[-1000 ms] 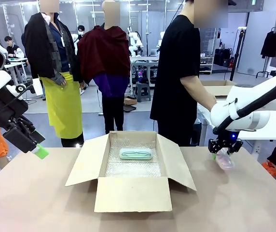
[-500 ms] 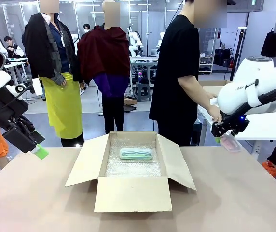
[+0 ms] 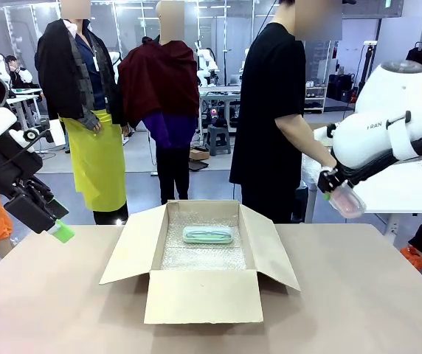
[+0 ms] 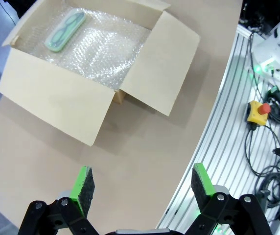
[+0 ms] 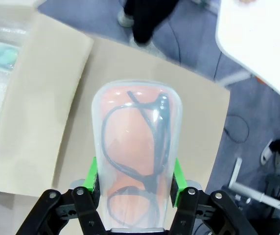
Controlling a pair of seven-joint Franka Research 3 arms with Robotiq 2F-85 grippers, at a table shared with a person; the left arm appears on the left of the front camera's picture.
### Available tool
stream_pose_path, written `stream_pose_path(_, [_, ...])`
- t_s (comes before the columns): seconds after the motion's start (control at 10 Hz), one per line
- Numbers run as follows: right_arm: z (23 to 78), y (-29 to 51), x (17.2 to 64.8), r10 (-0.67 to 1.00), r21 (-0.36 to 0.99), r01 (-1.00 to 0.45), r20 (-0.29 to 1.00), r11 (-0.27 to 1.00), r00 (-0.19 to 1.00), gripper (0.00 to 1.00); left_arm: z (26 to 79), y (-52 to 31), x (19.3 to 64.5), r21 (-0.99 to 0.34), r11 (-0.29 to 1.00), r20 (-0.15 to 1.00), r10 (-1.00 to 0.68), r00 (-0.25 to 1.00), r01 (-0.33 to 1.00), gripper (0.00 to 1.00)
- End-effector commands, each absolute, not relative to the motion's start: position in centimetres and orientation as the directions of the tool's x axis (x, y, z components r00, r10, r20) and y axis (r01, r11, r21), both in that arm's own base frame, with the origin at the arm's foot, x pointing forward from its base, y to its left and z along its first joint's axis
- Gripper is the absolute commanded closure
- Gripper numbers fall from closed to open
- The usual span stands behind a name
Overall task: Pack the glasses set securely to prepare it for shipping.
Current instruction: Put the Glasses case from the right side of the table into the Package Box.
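Note:
The pale pink glasses case (image 5: pixel 135 156) is held lengthwise between the green pads of my right gripper (image 5: pixel 135 180), dark eyeglasses visible inside. In the front view this gripper (image 3: pixel 334 189) hangs well above the table's right side, case (image 3: pixel 347 202) pointing down. The mint green case (image 3: pixel 207 235) lies on bubble wrap at the back of the open cardboard box (image 3: pixel 202 295), also seen as case (image 4: pixel 65 31) from the left wrist. My left gripper (image 3: pixel 51 221) hovers open at the far left, nothing between its pads (image 4: pixel 83 183).
A person in black stands behind the box, one hand (image 3: pixel 323 161) close to my right arm. A white table (image 3: pixel 410 193) stands at the back right. The box flaps (image 3: pixel 270 247) spread outward. Cables and emergency-stop buttons (image 4: pixel 258 111) lie beyond the table's near edge.
My right gripper has lifted the pink case from just above the tabletop to well above it. The left arm, box and mint case have not moved.

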State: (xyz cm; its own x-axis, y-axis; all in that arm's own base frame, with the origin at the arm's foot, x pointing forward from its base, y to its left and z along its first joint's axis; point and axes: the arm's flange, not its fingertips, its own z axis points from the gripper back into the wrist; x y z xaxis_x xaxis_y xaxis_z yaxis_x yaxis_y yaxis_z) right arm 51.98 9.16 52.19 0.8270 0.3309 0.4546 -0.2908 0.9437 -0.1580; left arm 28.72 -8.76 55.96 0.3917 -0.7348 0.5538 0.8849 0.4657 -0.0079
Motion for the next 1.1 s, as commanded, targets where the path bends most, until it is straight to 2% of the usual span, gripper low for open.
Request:
stream_pose_path(0.0, [53.9,12.6,51.1,0.467,-0.236,-0.403,0.478,0.884,0.744,0.7,56.0,-8.4,28.7,-0.003,0.448,0.553,-0.744,0.375,0.894,0.0])
stream_pose_path(0.2, [54.7,17.3,53.2,0.628,-0.229,-0.593,0.419,0.772,0.656,0.7,56.0,-8.4,28.7,-0.003,0.448,0.553,-0.744,0.375,0.894,0.0])
stream_pose_path(0.4, [55.7,21.8,55.7,0.745,-0.236,-0.722,0.385,0.65,0.545,0.7,56.0,-8.4,28.7,-0.003,0.448,0.553,-0.744,0.375,0.894,0.0])
stream_pose_path(0.6, [56.3,27.5,57.4,0.888,-0.203,-0.879,0.264,0.432,0.376,0.7,56.0,-8.4,28.7,-0.003,0.448,0.553,-0.744,0.375,0.894,0.0])
stream_pose_path(1.0, [54.9,39.2,60.9,0.985,-0.128,-0.985,0.14,0.115,0.097,0.7,56.0,-8.4,28.7,-0.003,0.448,0.553,-0.744,0.375,0.894,0.0])
